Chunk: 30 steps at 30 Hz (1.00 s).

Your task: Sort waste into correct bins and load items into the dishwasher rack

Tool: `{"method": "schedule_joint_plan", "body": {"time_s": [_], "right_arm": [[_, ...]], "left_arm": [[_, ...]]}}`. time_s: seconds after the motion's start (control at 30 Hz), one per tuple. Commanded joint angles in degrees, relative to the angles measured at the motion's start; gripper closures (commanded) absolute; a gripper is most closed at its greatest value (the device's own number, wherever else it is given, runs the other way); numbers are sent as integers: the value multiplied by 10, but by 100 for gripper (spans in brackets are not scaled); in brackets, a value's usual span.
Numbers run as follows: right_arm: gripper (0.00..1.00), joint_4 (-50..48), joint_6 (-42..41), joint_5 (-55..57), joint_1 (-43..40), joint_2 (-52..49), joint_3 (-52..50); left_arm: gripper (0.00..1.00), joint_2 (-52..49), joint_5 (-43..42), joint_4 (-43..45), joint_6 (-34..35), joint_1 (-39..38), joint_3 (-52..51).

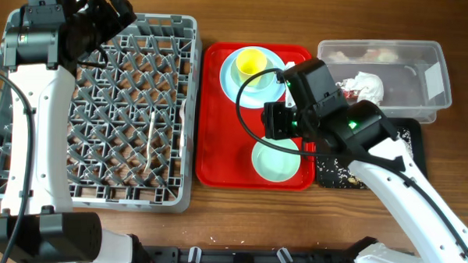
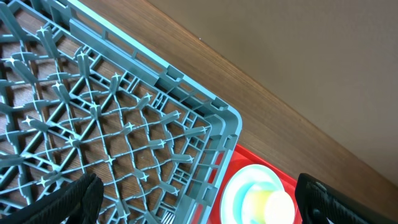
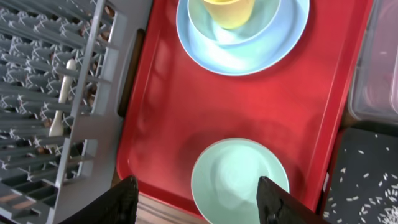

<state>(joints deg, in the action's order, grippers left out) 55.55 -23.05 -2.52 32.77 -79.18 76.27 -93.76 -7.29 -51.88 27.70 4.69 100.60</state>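
The grey dishwasher rack [image 1: 102,103] fills the left and holds a white utensil [image 1: 150,136]. On the red tray [image 1: 218,146] a yellow cup [image 1: 252,62] stands in a mint bowl [image 3: 264,25] on the blue plate [image 1: 230,73]. A second mint bowl [image 1: 276,160] lies at the tray's front. My right gripper [image 3: 199,202] hovers open over that bowl, holding nothing. My left gripper [image 2: 199,205] is open and empty above the rack's far right corner. The white napkin [image 1: 367,85] and red wrapper [image 1: 346,87] lie in the clear tub [image 1: 424,56]. Rice scraps speckle the black tray [image 1: 409,138].
The tub sits at the back right, with the black tray just in front of it and against the red tray's right side. The rack's right wall [image 3: 93,112] runs close along the red tray's left edge. Bare wooden table shows along the front.
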Motion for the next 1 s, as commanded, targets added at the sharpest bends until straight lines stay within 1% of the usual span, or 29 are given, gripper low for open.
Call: {"method": "schedule_joint_plan", "body": {"time_s": [0.0,0.03,0.1,0.17,0.23,0.33,0.47,0.57,0.7,0.77,0.83,0.93,0.97], "right_arm": [[34,-15,3,5,-2,-11,3],[27,-15,-14,0,-2,-11,3],[25,-17,-11,-1,-2,-11,3],[19,-22,-9,11,-2,-11,3],[15,-22,-9,14,-2,-11,3],[14,-19,-9,14,-2,-11,2],[7,-17,-9,14,-2,-11,2],[5,11,-9,15,-2,-11,2],[0,13,-9,32,-2,-11,2],[0,12,29,31,-2,-11,2],[3,7,50,31,-3,-11,2],[13,-15,51,3,-32,-11,10],[13,-29,68,-15,-47,-12,10]], "left_arm": [[0,1,1,1,-3,3,-1],[0,1,1,1,-3,3,-1],[0,1,1,1,-3,3,-1],[0,1,1,1,-3,3,-1],[0,1,1,1,-3,3,-1],[0,1,1,1,-3,3,-1],[0,1,1,1,-3,3,-1],[0,1,1,1,-3,3,-1],[0,1,1,1,-3,3,-1],[0,1,1,1,-3,3,-1],[0,1,1,1,-3,3,-1],[0,1,1,1,-3,3,-1],[0,1,1,1,-3,3,-1]]}}
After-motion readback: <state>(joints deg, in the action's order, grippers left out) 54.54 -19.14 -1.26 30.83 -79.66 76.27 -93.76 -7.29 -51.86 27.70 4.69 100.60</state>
